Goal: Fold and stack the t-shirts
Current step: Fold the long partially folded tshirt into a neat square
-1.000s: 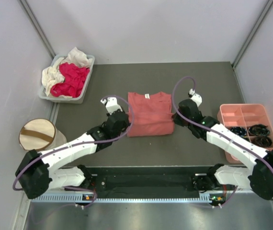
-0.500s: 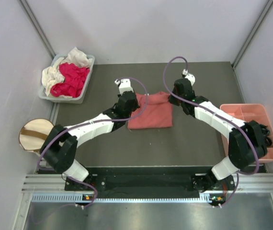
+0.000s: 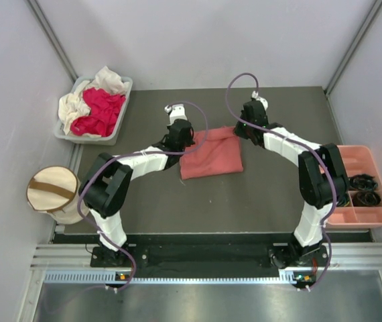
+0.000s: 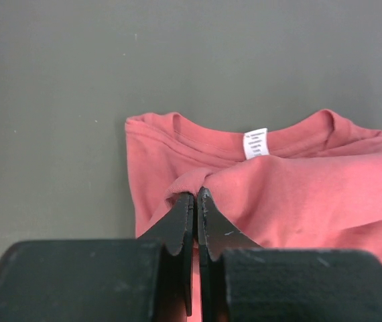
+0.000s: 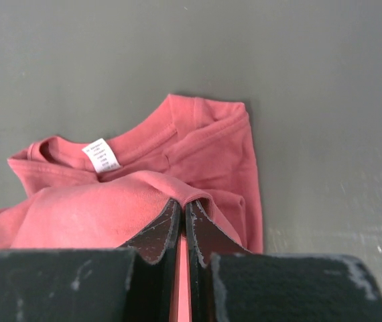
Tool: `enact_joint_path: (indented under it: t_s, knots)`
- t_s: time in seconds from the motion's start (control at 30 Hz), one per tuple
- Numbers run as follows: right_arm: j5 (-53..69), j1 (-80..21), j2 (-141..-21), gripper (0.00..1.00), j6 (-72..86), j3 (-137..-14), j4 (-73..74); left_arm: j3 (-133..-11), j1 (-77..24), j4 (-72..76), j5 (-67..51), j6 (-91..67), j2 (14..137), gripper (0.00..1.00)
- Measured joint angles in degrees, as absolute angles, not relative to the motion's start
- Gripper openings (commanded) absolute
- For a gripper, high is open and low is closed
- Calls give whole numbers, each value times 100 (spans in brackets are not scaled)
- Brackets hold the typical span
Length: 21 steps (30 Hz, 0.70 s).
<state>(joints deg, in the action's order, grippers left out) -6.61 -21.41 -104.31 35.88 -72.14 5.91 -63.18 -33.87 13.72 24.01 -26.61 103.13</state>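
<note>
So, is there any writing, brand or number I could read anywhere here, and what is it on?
White neck label on the salmon-pink t-shirt: a few lines of print, too small and blurred to read in either wrist view.
Nothing else: no words, numbers or signs show on the grey bin or the pink tray.

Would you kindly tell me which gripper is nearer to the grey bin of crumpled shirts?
Left. The left gripper grips the pink shirt at its corner just right of the bin; the right gripper grips the opposite corner, farther right.
</note>
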Motion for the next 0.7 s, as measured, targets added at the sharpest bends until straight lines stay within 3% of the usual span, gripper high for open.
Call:
enact_joint_path:
  t_s: [0.13,0.2,0.27,0.3,0.37,0.53,0.7]
  knots:
    - [-569,-2093,-10661,0,3553,-7450,554,-6416,-3218,1450,2261,-2657,10556,0]
    - [-532,-2060,-10748,23,3553,-7559,552,-6440,-3142,1514,2198,-2655,10643,5]
    - [-464,-1999,-10855,56,3538,-7666,526,-6453,-3085,1568,2189,-2617,10704,23]
    - [-462,-1968,-10899,62,3529,-7706,526,-6471,-3061,1594,2246,-2569,10735,42]
    - [-449,-1835,-11004,72,3463,-7819,537,-6514,-2993,1605,2421,-2491,10781,58]
    - [-436,-1149,-11056,76,3376,-7955,526,-6670,-2320,1605,2493,-2558,10796,79]
    - [-464,-685,-10949,79,3301,-7743,445,-6698,-1870,1608,2541,-2604,10781,85]
